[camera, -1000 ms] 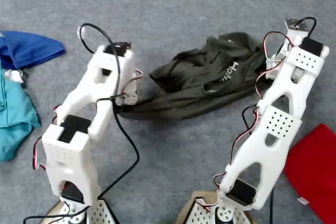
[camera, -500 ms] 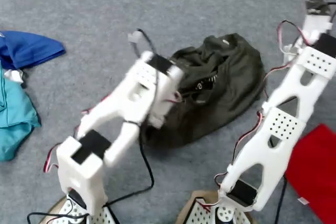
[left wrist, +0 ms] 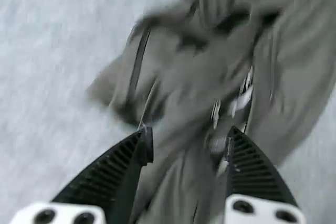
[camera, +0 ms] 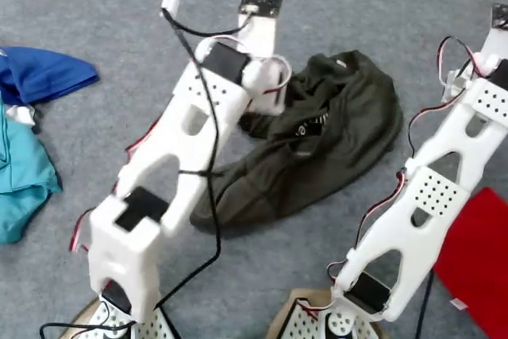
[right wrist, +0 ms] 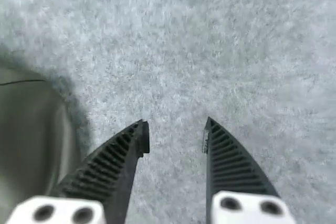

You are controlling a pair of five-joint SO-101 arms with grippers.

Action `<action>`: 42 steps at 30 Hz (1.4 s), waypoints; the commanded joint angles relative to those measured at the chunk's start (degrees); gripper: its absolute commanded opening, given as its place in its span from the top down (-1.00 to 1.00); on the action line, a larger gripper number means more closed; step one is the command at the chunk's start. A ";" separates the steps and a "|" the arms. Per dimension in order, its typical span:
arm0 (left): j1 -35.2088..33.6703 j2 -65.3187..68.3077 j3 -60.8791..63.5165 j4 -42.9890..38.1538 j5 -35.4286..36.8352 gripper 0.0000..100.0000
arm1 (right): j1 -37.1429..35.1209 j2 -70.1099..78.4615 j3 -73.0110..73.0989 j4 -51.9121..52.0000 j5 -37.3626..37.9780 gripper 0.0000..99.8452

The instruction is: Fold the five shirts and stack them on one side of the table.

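Left jaws released, directly over olive shirt (camera: 333, 140), nearer of two; long axis diagonal across counter (camera: 119, 37). Right jaws spread, empty, beside shirt's edge.

left claw (left wrist: 187, 141) swung across, now over olive shirt (camera: 341, 129) | shirt bunched narrower | right claw (right wrist: 173, 132) backed off shirt
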State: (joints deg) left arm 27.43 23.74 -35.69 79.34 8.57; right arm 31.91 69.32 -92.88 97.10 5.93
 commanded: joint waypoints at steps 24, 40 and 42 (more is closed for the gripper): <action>-11.87 38.73 -40.79 5.01 2.02 0.96 | -17.01 -12.09 11.30 5.36 4.66 0.64; -32.70 38.11 -60.22 21.45 1.58 0.96 | -34.95 -30.29 47.25 1.23 5.10 0.64; -35.16 36.44 -60.04 21.45 1.58 0.96 | -34.51 -29.05 50.24 -1.49 5.10 0.66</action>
State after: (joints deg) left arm -4.22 63.30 -92.92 99.91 10.33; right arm -2.37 42.42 -45.67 98.86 10.33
